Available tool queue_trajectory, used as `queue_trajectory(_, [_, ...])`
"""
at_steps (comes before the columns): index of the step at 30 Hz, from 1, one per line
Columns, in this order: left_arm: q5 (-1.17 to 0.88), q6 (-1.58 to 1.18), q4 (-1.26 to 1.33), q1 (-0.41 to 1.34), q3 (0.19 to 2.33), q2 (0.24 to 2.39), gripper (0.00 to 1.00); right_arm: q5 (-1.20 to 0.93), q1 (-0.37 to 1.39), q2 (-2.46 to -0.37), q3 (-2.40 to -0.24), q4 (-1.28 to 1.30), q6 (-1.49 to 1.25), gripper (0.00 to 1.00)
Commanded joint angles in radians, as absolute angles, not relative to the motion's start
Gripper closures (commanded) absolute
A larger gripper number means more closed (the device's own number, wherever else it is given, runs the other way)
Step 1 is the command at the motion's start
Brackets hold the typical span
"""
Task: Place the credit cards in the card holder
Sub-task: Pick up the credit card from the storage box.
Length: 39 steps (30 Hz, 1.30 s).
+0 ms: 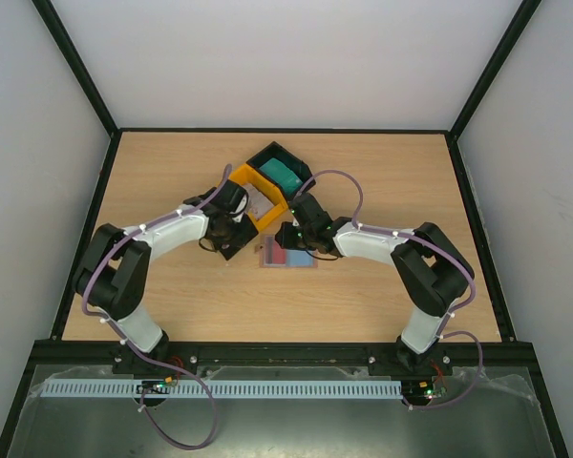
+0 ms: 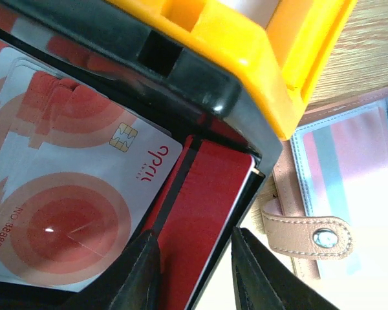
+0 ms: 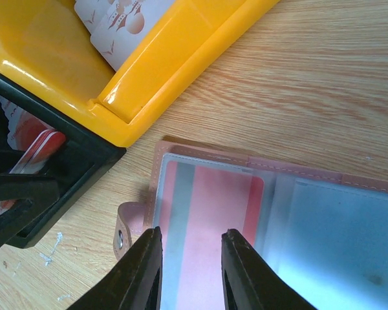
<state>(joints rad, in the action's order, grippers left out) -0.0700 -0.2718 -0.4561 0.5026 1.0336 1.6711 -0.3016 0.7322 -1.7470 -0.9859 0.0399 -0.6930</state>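
Straddling a red credit card (image 2: pixel 204 194) in black tray (image 2: pixel 200 84) w/ left fingers (image 2: pixel 194 236) part-closed, grip unclear, and hovering right fingers (image 3: pixel 191 234), part-open and empty, over open card holder (image 3: pixel 291 213) lying on surface (image 3: pixel 323 77) just near of yellow tray (image 3: pixel 149 58).

- Top external: high, behind both arm bases, looking down and forward over whole table (image 1: pixel 382 305).
- Left wrist: very close, aimed down into black tray (image 2: pixel 181 74).
- Right wrist: close, aimed down on open card holder (image 3: pixel 200 150).
- Both wrist views share yellow tray (image 2: pixel 246 39) corner and card holder edge.
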Motion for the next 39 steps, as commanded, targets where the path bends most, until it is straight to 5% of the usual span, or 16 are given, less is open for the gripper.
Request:
queue_trajectory(1, [-0.087, -0.268, -0.497, 0.502, 1.054, 1.634, 0.69, -0.300, 0.732, -1.747, -0.985, 0.027, -0.699, 0.74])
queue_trajectory(39, [-0.142, -0.276, -0.492, 0.502, 1.005, 1.561, 0.88, -0.312, 0.731, -1.736, -0.973, 0.012, -0.715, 0.75])
